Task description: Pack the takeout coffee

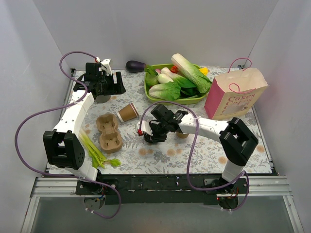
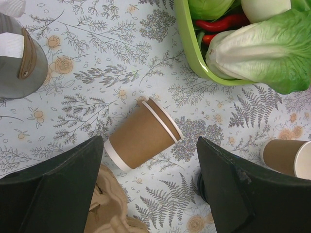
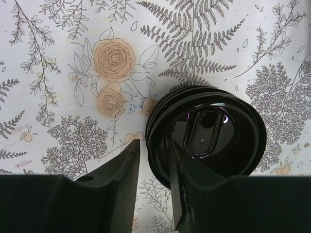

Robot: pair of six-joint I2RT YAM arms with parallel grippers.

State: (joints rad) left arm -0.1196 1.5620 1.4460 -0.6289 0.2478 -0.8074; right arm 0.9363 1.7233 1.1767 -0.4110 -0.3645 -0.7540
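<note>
While the left pincer (image 2: 150,145) hangs wide open above the counter (image 2: 97,58), a tan paper cup (image 2: 143,133) lies on its side beneath the gap between its fingers. The cup touches neither finger, and its mouth points toward the green tray (image 2: 192,53) of vegetables. Its base lies just beside the pulp cup tray (image 2: 109,208). A second cup (image 2: 286,158) shows at the frame's edge. The right pincer (image 3: 153,145) stands narrow astride the rim of the top lid in a stack of black lids on the counter, one finger outside and one over the lid. Whether it pinches the rim, I cannot tell.
</note>
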